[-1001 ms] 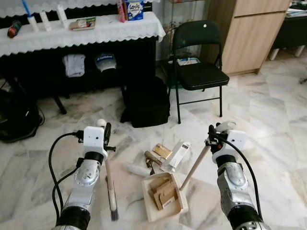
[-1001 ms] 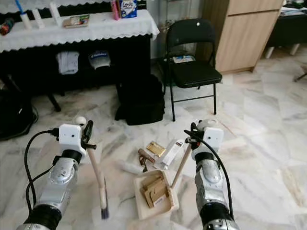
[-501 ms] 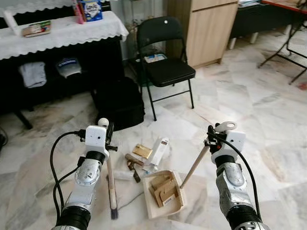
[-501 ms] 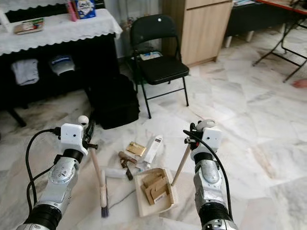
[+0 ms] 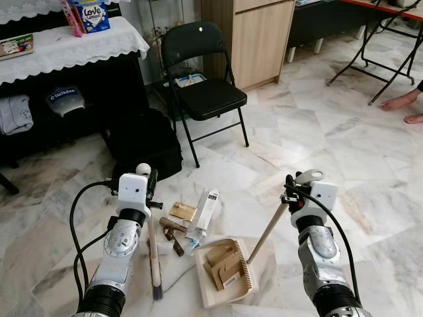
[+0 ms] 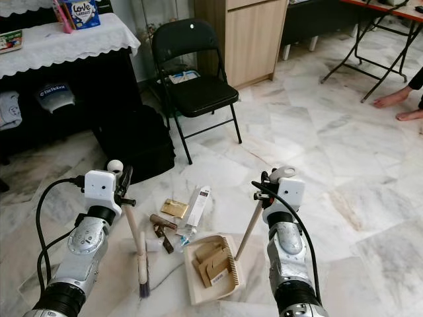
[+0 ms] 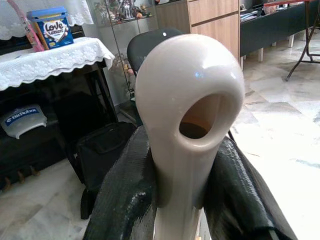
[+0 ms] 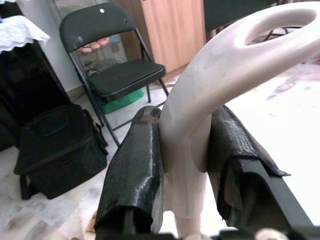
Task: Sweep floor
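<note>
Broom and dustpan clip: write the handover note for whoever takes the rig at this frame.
Left gripper: shut on the cream-handled hand broom, dark bristles down at the floor.
Right gripper: shut on the pale handle of the beige plastic dustpan, which rests on the marble floor.
Done: cardboard scraps sit in the pan.
Left: a white carton, a gold wrapper and brown bits lie loose just beyond the pan, in front of the black bag; sweep them in.
</note>
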Motion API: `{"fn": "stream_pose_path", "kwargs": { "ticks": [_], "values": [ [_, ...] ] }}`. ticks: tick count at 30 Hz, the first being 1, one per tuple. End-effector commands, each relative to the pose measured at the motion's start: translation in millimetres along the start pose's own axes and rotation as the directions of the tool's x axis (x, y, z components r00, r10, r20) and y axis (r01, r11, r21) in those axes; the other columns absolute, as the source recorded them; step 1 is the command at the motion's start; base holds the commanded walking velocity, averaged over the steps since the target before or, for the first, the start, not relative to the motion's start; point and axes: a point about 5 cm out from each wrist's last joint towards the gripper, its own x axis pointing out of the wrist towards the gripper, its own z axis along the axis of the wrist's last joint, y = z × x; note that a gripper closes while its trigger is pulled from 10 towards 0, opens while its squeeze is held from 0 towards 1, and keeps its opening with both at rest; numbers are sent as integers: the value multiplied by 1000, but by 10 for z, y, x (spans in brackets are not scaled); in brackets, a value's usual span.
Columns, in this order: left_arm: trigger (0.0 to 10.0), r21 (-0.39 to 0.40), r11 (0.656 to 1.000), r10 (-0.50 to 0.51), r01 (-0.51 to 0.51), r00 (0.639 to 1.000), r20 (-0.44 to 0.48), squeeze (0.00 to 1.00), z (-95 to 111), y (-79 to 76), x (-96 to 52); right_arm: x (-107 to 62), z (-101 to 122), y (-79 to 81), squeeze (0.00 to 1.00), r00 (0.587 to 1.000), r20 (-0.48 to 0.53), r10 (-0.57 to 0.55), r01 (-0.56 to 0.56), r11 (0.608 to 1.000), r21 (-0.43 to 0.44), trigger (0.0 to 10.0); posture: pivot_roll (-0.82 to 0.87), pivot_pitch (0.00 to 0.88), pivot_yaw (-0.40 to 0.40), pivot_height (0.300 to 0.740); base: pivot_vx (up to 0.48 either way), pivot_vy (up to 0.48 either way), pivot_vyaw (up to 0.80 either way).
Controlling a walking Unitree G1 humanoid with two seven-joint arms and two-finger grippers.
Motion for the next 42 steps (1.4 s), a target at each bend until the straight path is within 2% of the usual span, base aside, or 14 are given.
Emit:
{"fn": "stream_pose_path", "kwargs": {
  "ticks": [1, 5, 11, 16, 31, 34, 42],
  "values": [
    [10000, 24, 1000, 7, -8, 999, 33, 0, 88, 19, 47, 45, 71, 44, 0, 1000, 26, 16, -16, 1000, 8, 10000, -109, 0, 56, 740, 0, 0, -800],
    [10000, 29, 999, 29, -29, 999, 25, 0, 72, 65, 26, 57, 73, 57, 0, 1000, 24, 19, -20, 1000, 5, 10000, -107, 0, 48, 740, 0, 0, -800],
    [10000, 46, 998, 39, -40, 999, 26, 0, 76, 55, 35, 81, 108, 58, 0, 999, 31, 29, -28, 1000, -3, 10000, -113, 0, 45, 740, 0, 0, -800],
    [10000, 19, 999, 40, -40, 999, 26, 0, 68, 18, 26, 74, 112, 20, 0, 999, 33, 21, -20, 1000, -8, 10000, -118, 0, 45, 740, 0, 0, -800],
    [10000, 49, 996, 78, -79, 997, 21, 0, 66, 59, 28, 92, 128, 24, 0, 999, 31, 28, -27, 1000, -13, 10000, -117, 0, 33, 740, 0, -32, -800],
    [10000, 22, 995, 95, -96, 995, 23, 0, 60, 66, 16, 91, 127, 22, 0, 999, 30, 32, -32, 999, -15, 10000, -119, 0, 30, 740, 0, -320, -800],
    [10000, 19, 996, 92, -92, 995, 23, 0, 53, 32, 17, 102, 143, 5, 0, 999, 30, 39, -38, 999, -23, 10000, -126, 0, 24, 740, 0, 0, -800]
  ]
}}
